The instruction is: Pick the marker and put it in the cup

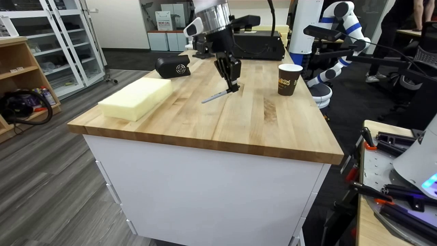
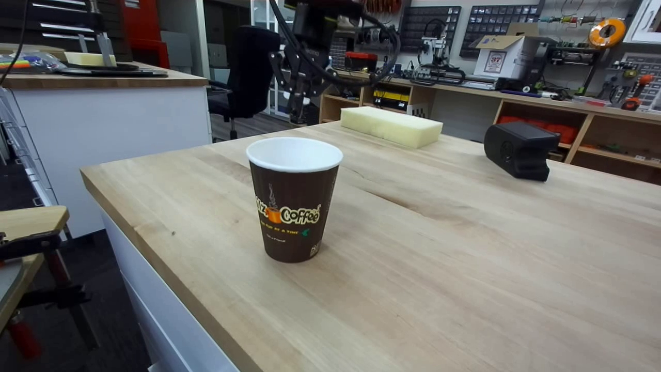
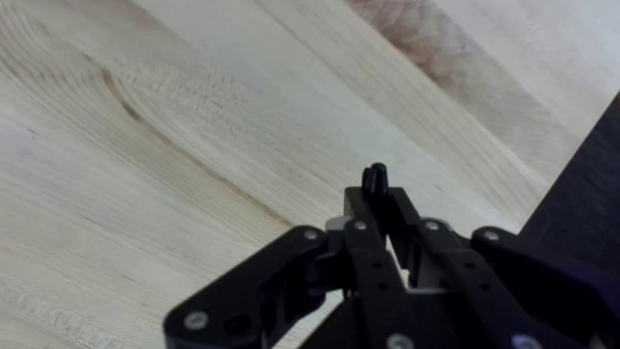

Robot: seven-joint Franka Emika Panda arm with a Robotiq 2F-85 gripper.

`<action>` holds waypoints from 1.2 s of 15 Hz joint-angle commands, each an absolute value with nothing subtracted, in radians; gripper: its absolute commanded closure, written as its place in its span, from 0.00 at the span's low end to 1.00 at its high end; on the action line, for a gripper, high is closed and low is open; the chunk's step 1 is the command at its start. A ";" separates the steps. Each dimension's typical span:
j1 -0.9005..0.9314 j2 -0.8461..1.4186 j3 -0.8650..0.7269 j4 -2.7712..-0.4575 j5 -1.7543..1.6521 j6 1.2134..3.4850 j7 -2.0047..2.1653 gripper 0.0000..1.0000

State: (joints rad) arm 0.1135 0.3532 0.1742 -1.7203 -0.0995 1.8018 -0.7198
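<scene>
The marker (image 1: 215, 96) is a thin grey stick with a dark end, tilted with its grey end down and to the left in an exterior view. My gripper (image 1: 233, 87) is shut on its dark end and holds it above the wooden table. In the wrist view the marker's black end (image 3: 378, 178) pokes out between the fingertips (image 3: 375, 198); the rest of it is hidden. The dark brown paper cup (image 1: 289, 80) stands upright on the table, apart from the gripper; it also shows large in an exterior view (image 2: 294, 212). My gripper (image 2: 297, 111) is beyond the cup there. The cup is out of the wrist view.
A pale yellow foam block (image 1: 136, 97) lies on the wooden table (image 1: 239, 126). A black box (image 1: 173, 66) stands behind it. A large black device (image 1: 259, 45) is at the back of the table. The cup is close to a table edge.
</scene>
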 commanded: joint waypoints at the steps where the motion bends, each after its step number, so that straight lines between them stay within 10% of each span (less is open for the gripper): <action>1: 0.134 0.186 0.163 -1.784 -0.143 1.614 -0.575 0.96; 18: 0.049 -0.196 0.035 -2.079 -0.165 1.187 -0.324 0.96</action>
